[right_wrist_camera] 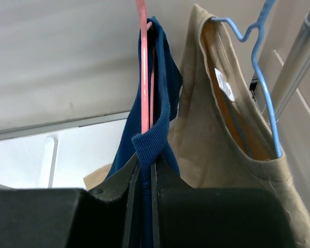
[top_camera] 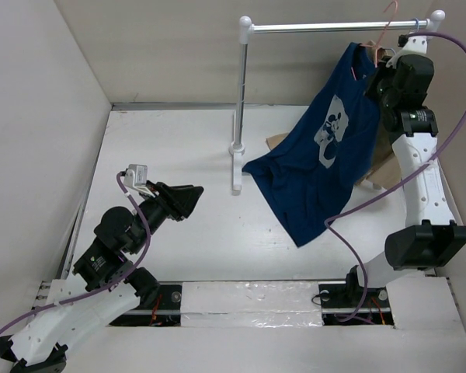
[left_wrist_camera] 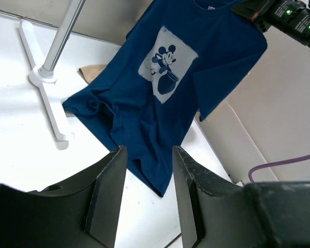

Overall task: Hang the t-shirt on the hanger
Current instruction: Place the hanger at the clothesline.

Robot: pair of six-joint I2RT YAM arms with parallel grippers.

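Nearest, 2 arms stand at the desk edge in the top view; the left gripper hovers high, the right gripper holds 1 t-shirt up by the rail. Left wrist: jaws spread, empty, 1 mouse print facing. The right wrist and top views show 2 hangers: jaws pinch the navy collar beside the pink hanger; 1 blue hanger carries 1 tan shirt.

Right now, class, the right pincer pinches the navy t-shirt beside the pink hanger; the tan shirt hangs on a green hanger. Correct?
No: the right wrist view shows the tan shirt on a light blue hanger, not green. The right pincer pinches the navy t-shirt beside the pink hanger.
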